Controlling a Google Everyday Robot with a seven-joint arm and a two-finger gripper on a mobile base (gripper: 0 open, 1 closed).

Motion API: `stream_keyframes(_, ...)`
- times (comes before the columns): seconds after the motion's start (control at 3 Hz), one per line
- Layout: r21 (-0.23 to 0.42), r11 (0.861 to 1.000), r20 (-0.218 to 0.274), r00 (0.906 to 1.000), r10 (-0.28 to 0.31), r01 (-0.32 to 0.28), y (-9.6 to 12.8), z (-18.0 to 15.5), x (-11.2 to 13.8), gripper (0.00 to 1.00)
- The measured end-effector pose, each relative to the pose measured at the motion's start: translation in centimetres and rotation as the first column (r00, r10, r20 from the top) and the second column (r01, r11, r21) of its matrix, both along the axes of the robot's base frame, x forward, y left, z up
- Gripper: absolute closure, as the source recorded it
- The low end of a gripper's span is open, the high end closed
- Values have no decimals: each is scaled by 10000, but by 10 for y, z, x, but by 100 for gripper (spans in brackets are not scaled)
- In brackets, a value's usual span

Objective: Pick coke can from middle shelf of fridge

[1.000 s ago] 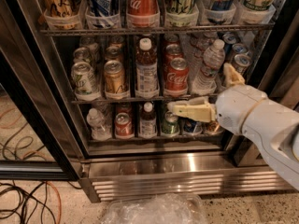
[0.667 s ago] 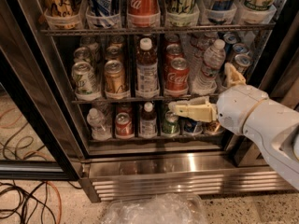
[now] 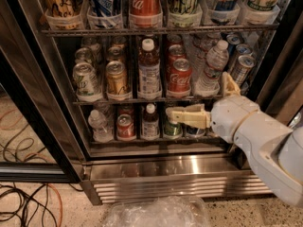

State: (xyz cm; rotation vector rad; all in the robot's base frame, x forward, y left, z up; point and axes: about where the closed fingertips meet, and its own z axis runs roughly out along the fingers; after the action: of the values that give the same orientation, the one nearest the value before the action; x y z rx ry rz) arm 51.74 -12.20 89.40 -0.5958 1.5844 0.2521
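Your gripper sits open and empty, below and right of the coke can. The can stands upright at the front of the middle shelf in the fridge, between a white-capped bottle and a water bottle.

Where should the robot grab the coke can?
Grip the coke can around its round sides above the white cup, coming straight from the front: the bottles beside it stand close. The gripper hangs lower right of it, jaws open.

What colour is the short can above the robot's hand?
Red with white lettering, the coke can, in the camera view. The gripper hangs just below it.
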Motion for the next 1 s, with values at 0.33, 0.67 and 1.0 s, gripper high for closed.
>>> stream_keyframes(0.33,232,9992,259,9991,-325,319,2,-18,6,0)
stream_keyframes(0.67,670,9955,510,9963,-697,662,3,-31,10,0)
stream_keyframes(1.0,1326,9859,652,9916,-1118,1024,1,-44,16,0)
